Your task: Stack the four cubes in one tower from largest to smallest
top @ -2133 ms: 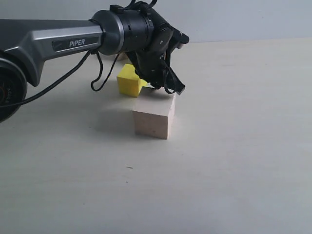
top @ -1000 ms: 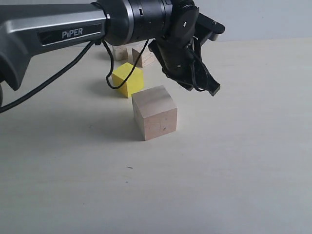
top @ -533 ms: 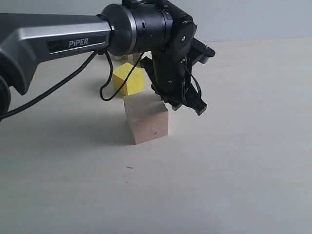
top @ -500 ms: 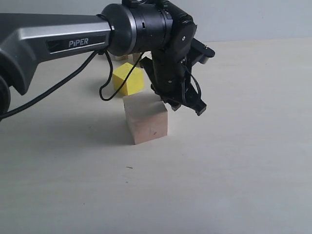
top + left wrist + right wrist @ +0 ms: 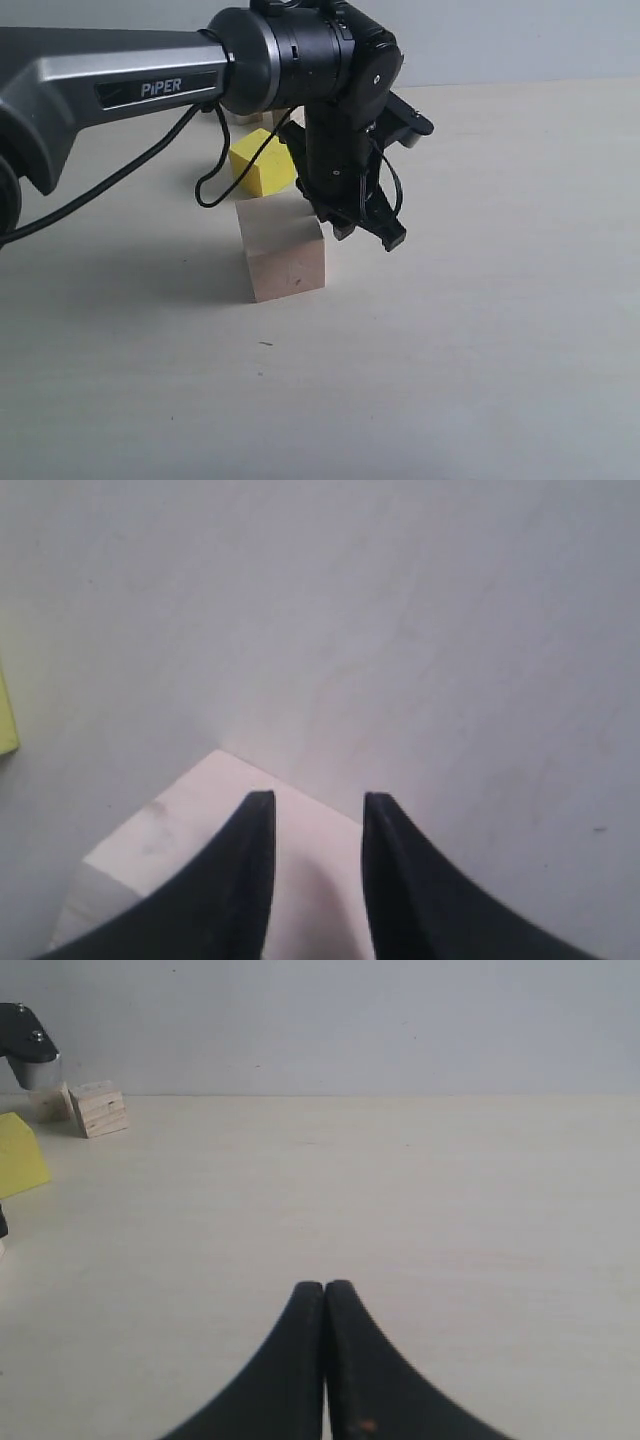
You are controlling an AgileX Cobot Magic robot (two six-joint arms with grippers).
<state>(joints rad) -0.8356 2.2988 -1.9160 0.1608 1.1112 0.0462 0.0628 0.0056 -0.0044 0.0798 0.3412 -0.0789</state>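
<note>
In the exterior view the left arm (image 5: 120, 85) reaches in from the upper left of the frame, and its gripper (image 5: 368, 237) hangs at centre, tips down, against the upper right edge of the big cube (image 5: 285, 262). Whether a finger actually touches that edge cannot be told from here. The left wrist view shows the gripper (image 5: 318, 798) released: its two dark fingers (image 5: 245, 880) stand a narrow gap apart with nothing between them, over a corner of the big cube (image 5: 170, 840), whose pale top shows through the gap. The big cube rests on the table (image 5: 480, 330) just left of centre, alone, with nothing stacked on it. The yellow cube (image 5: 262, 165) sits on the table just behind it, close but apart, toward the upper middle of the frame. A sliver of pale wood (image 5: 241, 117) farther back, mostly hidden by the arm, belongs to the small cubes. In the right wrist view the right gripper (image 5: 325, 1285) is clenched, fingers pressed together and empty, over bare table, with the yellow cube (image 5: 18, 1155) and two small cubes (image 5: 100, 1108) well away from it.
</note>
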